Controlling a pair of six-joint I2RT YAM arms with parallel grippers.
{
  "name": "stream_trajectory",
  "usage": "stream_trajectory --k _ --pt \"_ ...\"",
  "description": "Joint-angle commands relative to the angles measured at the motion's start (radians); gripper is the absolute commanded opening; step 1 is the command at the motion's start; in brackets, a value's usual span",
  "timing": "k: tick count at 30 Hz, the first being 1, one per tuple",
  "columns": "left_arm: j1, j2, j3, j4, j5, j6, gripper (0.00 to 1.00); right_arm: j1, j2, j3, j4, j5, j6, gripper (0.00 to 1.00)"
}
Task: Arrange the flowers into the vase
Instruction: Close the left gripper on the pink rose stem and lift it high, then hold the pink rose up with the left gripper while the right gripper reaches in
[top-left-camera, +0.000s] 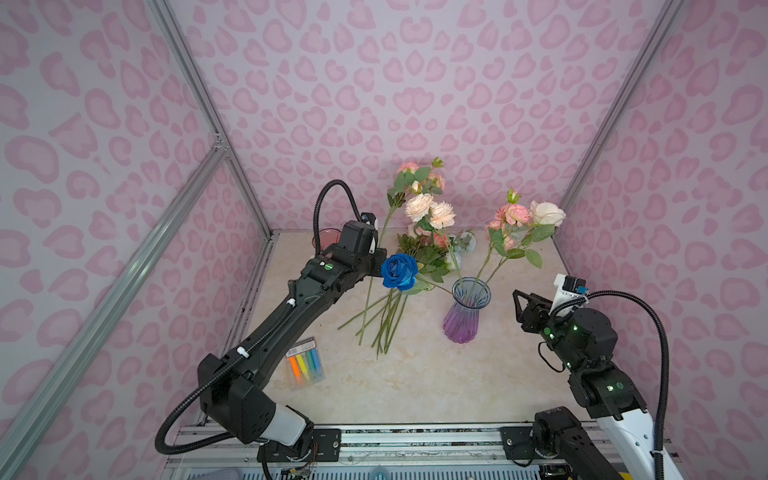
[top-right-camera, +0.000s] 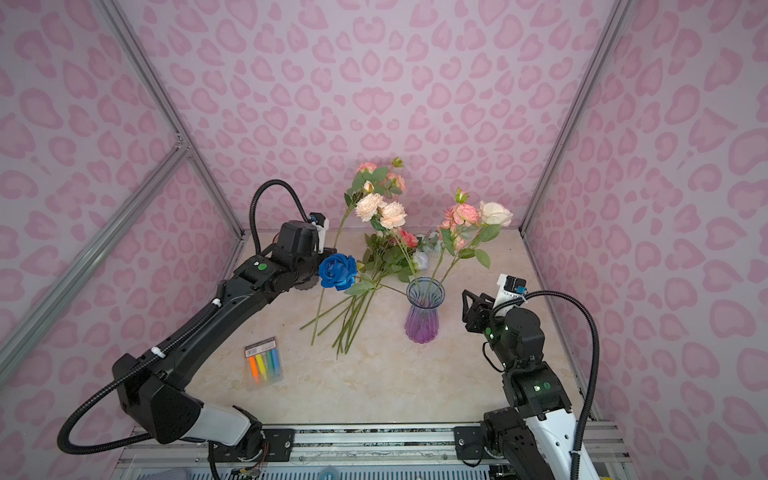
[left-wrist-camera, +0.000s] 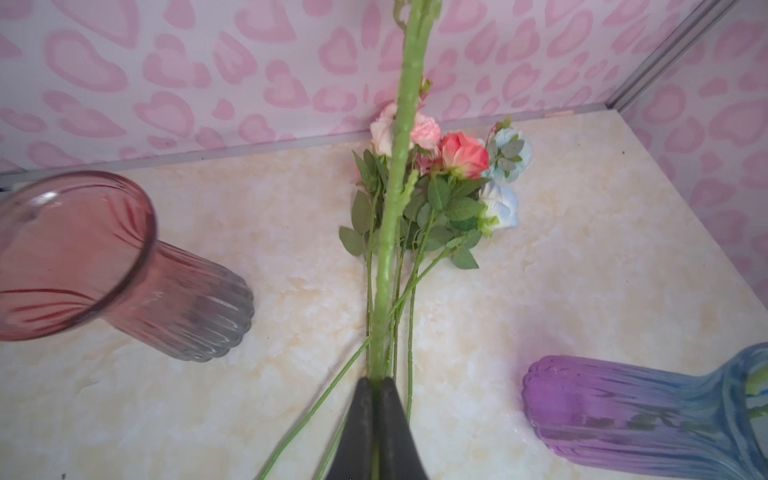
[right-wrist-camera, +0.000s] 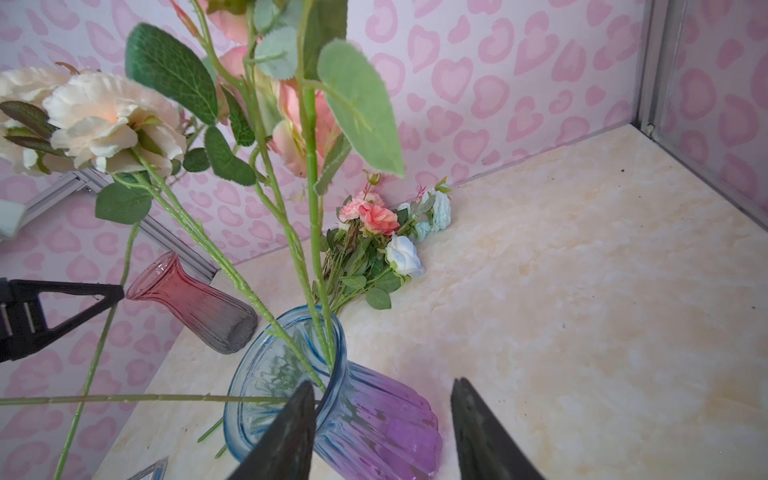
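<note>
Closest to the camera, a clear pack of coloured markers (top-left-camera: 305, 361) lies flat on the marble-look desk (top-left-camera: 415, 386), near the left arm. Further in and to the right, a ribbed vase (top-left-camera: 463, 320), blue at the rim and purple at the base, stands upright. Several flowers (top-left-camera: 513, 216) stand in it: pink, peach and cream heads on leafy stems. A deep blue rose (top-left-camera: 399, 272) leans far out sideways, its stem reaching to the vase rim. The right fingers (top-left-camera: 520, 305) hover near the vase, spread apart and empty. The left fingers (left-wrist-camera: 365, 395) are clenched on one long green stem (left-wrist-camera: 390, 199), lifted off the desk and nearly upright, with pink heads at its top. Beneath it, a loose bundle of roses (left-wrist-camera: 465, 158) lies on the desk, heads toward the back wall. A pink vase (left-wrist-camera: 83, 257) stands at the back left, behind the left arm.
</note>
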Motion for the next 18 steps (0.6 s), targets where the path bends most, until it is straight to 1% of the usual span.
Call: stream_trajectory --k 1,4,8,10,13,15,18 --pt "0.004 -0.081 0.012 0.024 -0.131 -0.002 0.04 0.0 0.012 0.03 0.004 -0.024 -0.016 0.54" --pt "0.004 -0.189 -0.02 0.061 -0.208 0.019 0.04 0.0 0.035 0.071 -0.004 -0.055 -0.019 0.54" --pt "0.004 -0.317 -0.034 0.11 -0.211 0.08 0.04 0.001 0.07 0.132 -0.014 -0.088 -0.022 0.54" --pt "0.004 -0.361 -0.017 0.101 -0.207 0.103 0.04 0.004 0.085 0.156 -0.013 -0.098 -0.017 0.54" --pt "0.003 -0.44 -0.017 0.099 -0.135 0.115 0.04 0.013 0.103 0.184 -0.002 -0.133 -0.009 0.54" --pt "-0.013 -0.499 -0.036 0.093 -0.054 0.124 0.04 0.026 0.112 0.201 0.005 -0.154 -0.003 0.54" --pt "-0.052 -0.597 -0.106 0.112 0.07 0.143 0.04 0.07 0.126 0.24 0.005 -0.175 -0.004 0.54"
